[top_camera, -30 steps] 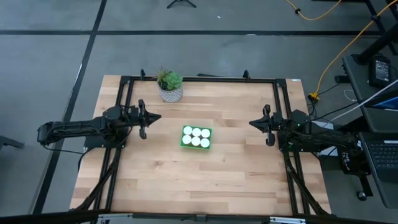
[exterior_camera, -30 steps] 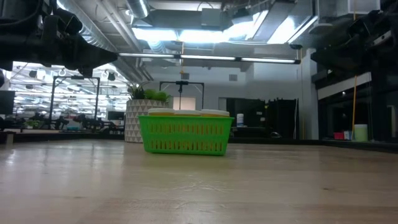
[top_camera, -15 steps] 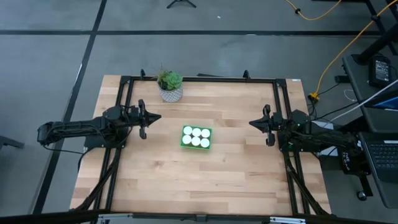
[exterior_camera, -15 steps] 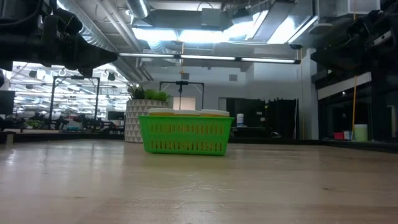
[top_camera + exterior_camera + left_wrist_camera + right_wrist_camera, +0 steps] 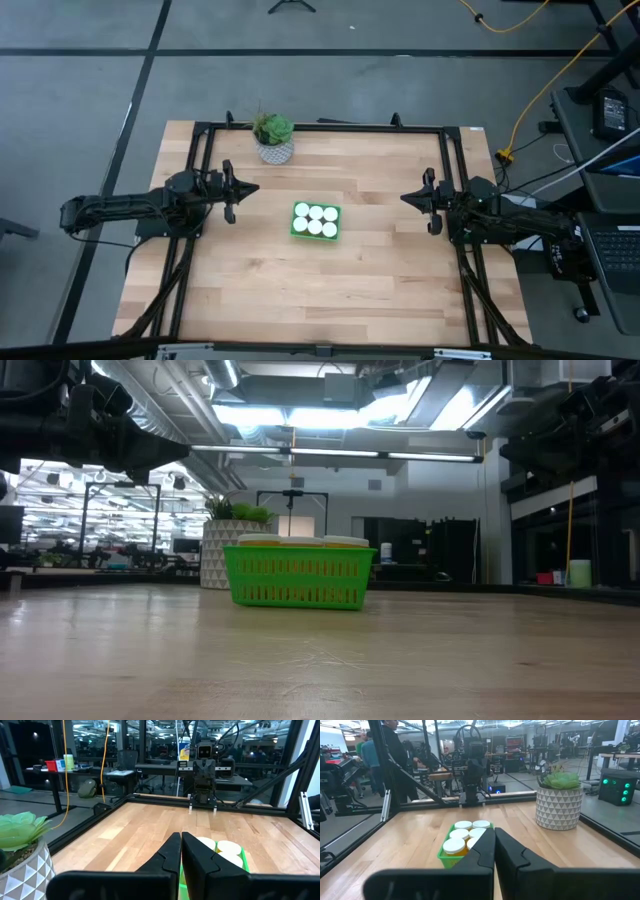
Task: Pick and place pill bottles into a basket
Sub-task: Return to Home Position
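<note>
Six small orange see-through pill bottles [image 5: 316, 212] with round white caps stand in the small bright green square plastic basket [image 5: 293, 229], in two rows of three. They fill it up. The basket sits near the middle of the light wooden table [image 5: 330, 290], a little closer to the edge where the plant is. I see no bottle on the bare wood, so I think the putting-in part is all done.

My left pincer [image 5: 245, 188] hangs above the table near its left edge and points at the basket, well apart from it. Its two dark fingers [image 5: 170, 851] are pressed together with nothing between them. My right pincer [image 5: 405, 198] hangs near the right edge and points at the basket from the other side. It is closed and empty too.

The green plant in a white patterned pot [image 5: 274, 150] stands by the far edge, toward the left corner, apart from the basket.

I think nothing is left to do, as my arms are already at rest at the sides.
</note>
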